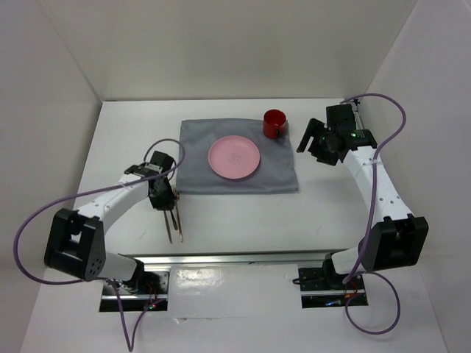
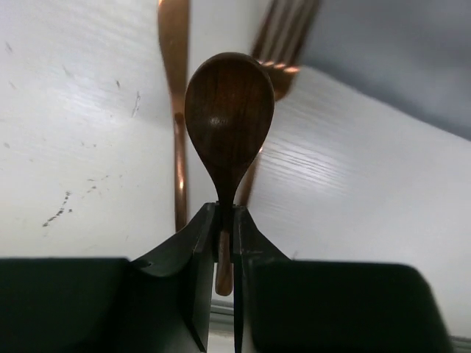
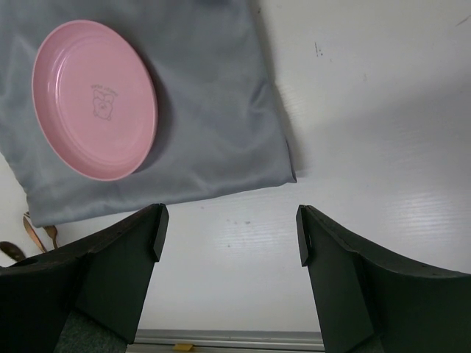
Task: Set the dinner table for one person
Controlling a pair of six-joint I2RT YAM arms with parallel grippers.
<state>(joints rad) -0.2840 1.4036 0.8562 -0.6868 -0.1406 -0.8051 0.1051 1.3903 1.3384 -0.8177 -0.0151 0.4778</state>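
The left gripper (image 2: 225, 213) is clamped on a spoon (image 2: 229, 110) by its handle, bowl free, just left of the cloth (image 1: 199, 158), probably to lay it on the cloth beside the plate. The right gripper (image 3: 229, 228) hangs with jaws apart, right of the cloth. The table (image 1: 243, 213) lies under the cloth.

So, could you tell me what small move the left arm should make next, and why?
Probably carry the wooden spoon, clamped in the left gripper, toward the grey cloth beside the pink plate: it hangs near the copper fork, not yet placed.
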